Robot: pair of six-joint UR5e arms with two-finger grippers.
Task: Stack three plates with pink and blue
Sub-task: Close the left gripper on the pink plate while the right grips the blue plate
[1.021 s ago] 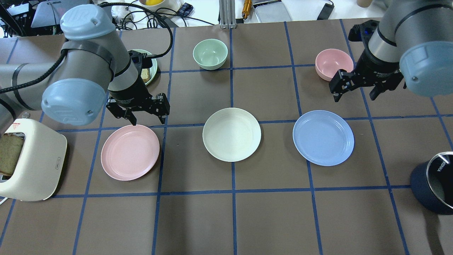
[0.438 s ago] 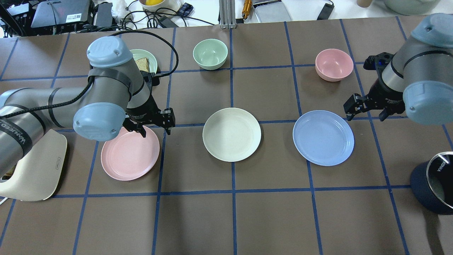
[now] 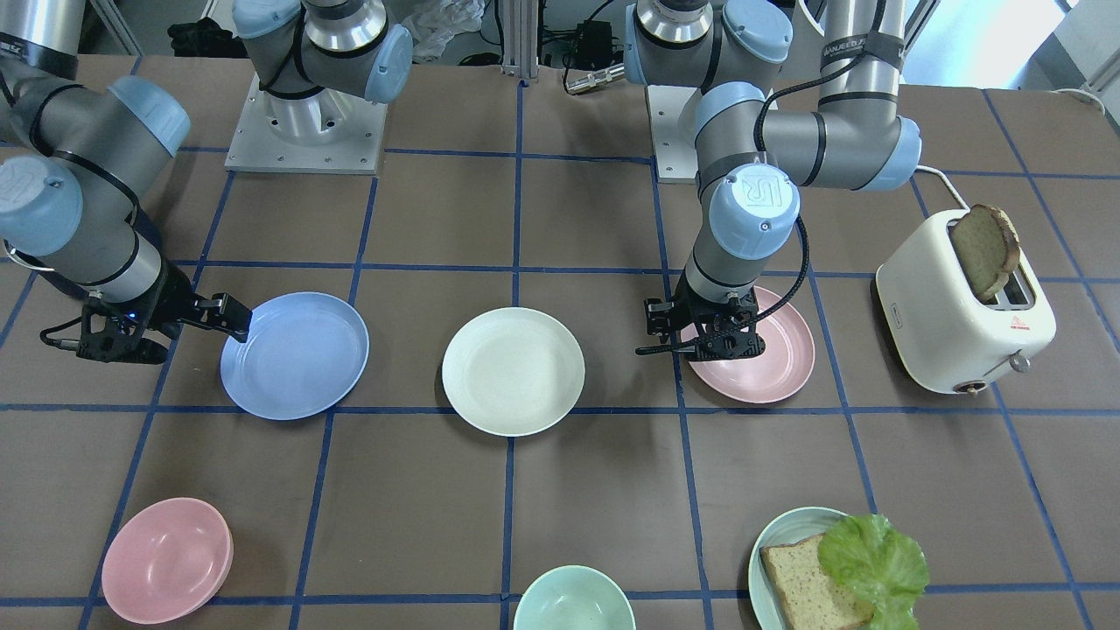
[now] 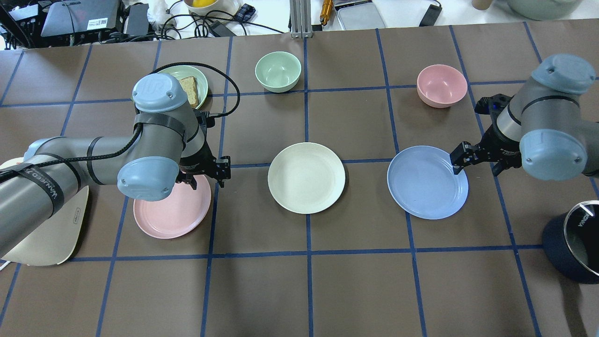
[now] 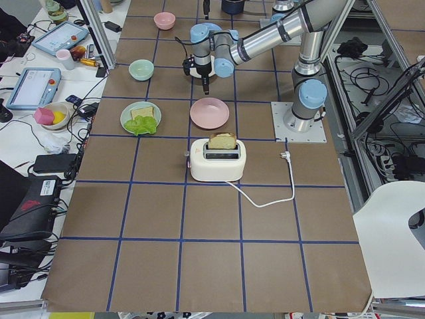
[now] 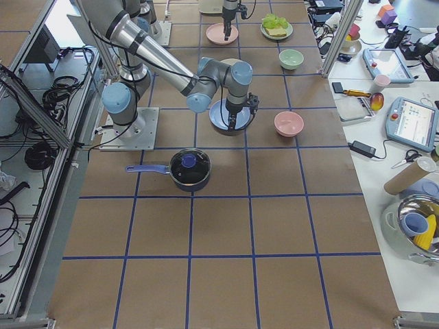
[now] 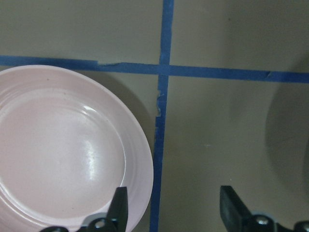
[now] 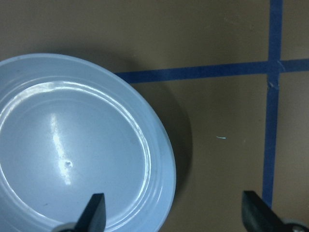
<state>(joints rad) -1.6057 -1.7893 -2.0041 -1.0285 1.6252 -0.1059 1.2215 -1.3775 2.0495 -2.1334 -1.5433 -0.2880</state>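
Observation:
Three plates lie in a row: the pink plate [image 4: 168, 213] on the left, the cream-white plate [image 4: 306, 178] in the middle, the light blue plate [image 4: 427, 182] on the right. My left gripper [image 4: 207, 180] is open and low over the pink plate's far right rim. In the left wrist view [image 7: 175, 205] one finger is over the plate [image 7: 63, 154] and the other is outside it. My right gripper [image 4: 477, 164] is open at the blue plate's right rim. The right wrist view [image 8: 174, 205] shows it straddling the rim of that plate [image 8: 72, 145].
A white toaster [image 3: 962, 315] with bread stands to the left of the pink plate, under my left arm. A pink bowl [image 4: 441, 85], a green bowl [image 4: 278, 71] and a teal plate with bread [image 4: 199, 89] sit at the far side. A dark lidded pot [image 4: 573, 243] stands at the right edge.
Both arms have come down and in: the left gripper onto the pink plate's far right rim, the right gripper from near the pink bowl to the blue plate's right rim. Both stay open.

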